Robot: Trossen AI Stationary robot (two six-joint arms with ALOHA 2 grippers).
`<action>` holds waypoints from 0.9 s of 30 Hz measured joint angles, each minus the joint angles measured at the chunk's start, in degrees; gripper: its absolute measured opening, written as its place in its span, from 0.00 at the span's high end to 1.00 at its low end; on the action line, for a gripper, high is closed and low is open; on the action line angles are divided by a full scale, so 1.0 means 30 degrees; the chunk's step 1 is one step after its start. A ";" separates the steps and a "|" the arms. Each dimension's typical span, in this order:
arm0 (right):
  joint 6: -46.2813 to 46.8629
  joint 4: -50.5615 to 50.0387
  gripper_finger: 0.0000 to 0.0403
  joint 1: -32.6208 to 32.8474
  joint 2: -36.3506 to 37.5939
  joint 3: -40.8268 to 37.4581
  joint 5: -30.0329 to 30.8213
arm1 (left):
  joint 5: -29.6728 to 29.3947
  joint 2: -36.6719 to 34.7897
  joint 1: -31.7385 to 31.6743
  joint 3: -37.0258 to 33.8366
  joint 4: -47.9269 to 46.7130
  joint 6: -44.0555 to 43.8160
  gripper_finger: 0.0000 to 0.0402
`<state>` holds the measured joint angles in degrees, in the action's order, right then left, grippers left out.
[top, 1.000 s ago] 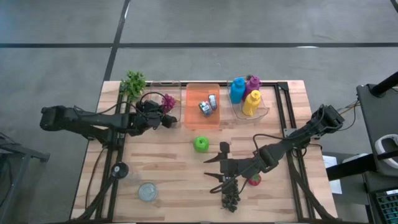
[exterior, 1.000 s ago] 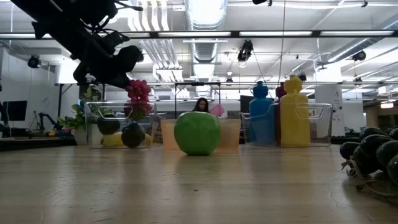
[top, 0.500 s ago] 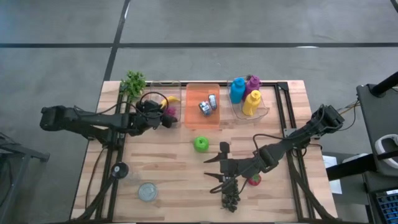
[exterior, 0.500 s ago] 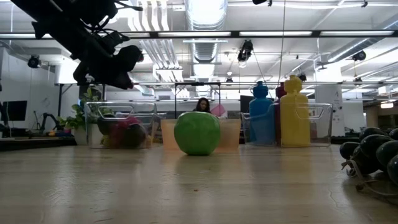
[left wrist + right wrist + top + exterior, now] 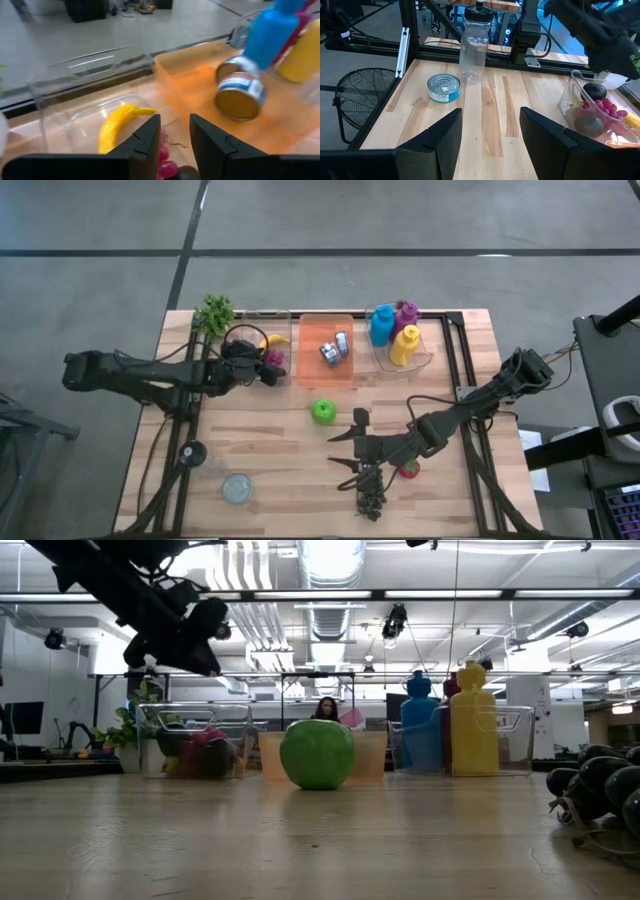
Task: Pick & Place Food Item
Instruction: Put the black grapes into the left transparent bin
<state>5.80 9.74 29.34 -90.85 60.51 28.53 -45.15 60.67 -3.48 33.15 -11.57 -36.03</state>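
Left gripper [image 5: 272, 367] raised at table's far left, fingers parted, right gripper [image 5: 350, 450] low, fingers apart

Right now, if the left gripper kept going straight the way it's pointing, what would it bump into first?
Probably the pink grapes between the left gripper's open fingers, in the clear bin beside the banana; depth is unclear.

Along the far edge of the wooden bench [image 5: 260, 450] stand three bins in a row: a clear plastic bin [image 5: 262, 350] towards the left holding a yellow banana [image 5: 273, 340] and red grapes [image 5: 274, 359]; an orange tray [image 5: 312, 370] in the middle with two tin cans [image 5: 334, 348]; a clear bin [image 5: 425, 355] towards the right with blue, purple and yellow bottles [image 5: 395, 332]; a green leafy bunch [image 5: 213, 312] lies at the far-left corner; a green apple [image 5: 322, 411] sits mid-bench, before the tray; a flat tin [image 5: 237, 487] and a clear bottle [image 5: 189, 452] lie near the near-left corner; dark grapes [image 5: 371, 498] lie at the near edge.
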 joint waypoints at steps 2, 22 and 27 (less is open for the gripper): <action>-0.0011 -0.0001 0.51 0.0000 0.0000 0.0000 -0.0001 | 0.0664 -0.0364 0.0004 0.0200 -0.0028 0.0016 0.73; -0.0087 -0.0016 0.52 -0.0015 0.0000 0.0000 -0.0004 | 0.2572 -0.1939 0.3537 0.0429 -0.0182 0.2055 0.99; -0.0087 -0.0016 0.52 -0.0015 0.0000 0.0000 -0.0004 | 0.2572 -0.1939 0.5439 0.0422 -0.0123 0.3237 0.98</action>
<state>5.54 9.69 29.30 -90.85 60.51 28.51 -37.43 54.85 12.84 34.41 -11.94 -26.32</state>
